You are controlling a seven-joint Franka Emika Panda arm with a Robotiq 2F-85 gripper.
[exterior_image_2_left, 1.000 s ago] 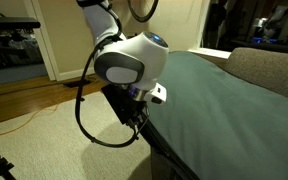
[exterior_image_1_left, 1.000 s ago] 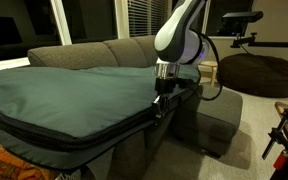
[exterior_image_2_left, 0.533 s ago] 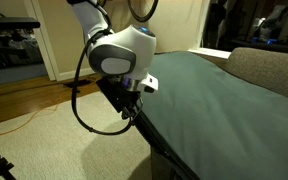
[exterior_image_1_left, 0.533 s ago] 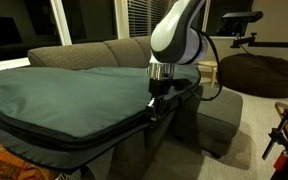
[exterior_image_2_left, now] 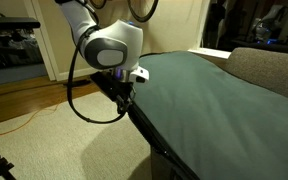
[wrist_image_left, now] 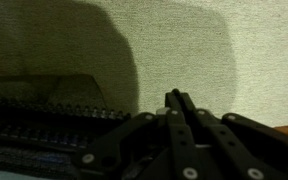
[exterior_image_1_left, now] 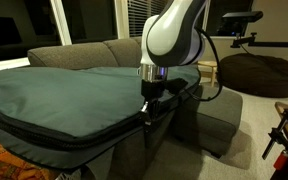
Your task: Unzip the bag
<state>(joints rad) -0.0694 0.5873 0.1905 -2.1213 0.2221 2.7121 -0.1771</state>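
The large teal-grey bag (exterior_image_1_left: 64, 95) lies flat over the sofa, and it fills the right half of an exterior view (exterior_image_2_left: 214, 100). A dark zipper band (exterior_image_1_left: 74, 137) runs around its side edge (exterior_image_2_left: 159, 145). My gripper (exterior_image_1_left: 147, 115) is at the bag's edge on this band (exterior_image_2_left: 124, 105). In the wrist view its fingers (wrist_image_left: 176, 97) are pressed together, with zipper teeth (wrist_image_left: 44, 125) to the left. The fingers appear shut on the zipper pull, which is mostly hidden between them.
The grey sofa (exterior_image_1_left: 84, 52) is under the bag, with its ottoman (exterior_image_1_left: 219, 120) beside the arm. A brown beanbag (exterior_image_1_left: 259, 72) sits further back. An orange cable (exterior_image_2_left: 14, 125) lies on the floor. Beige carpet (wrist_image_left: 234, 60) is below the gripper.
My gripper has slid along the bag's zipper edge, leftward in both exterior views, staying shut. The bag has not shifted.
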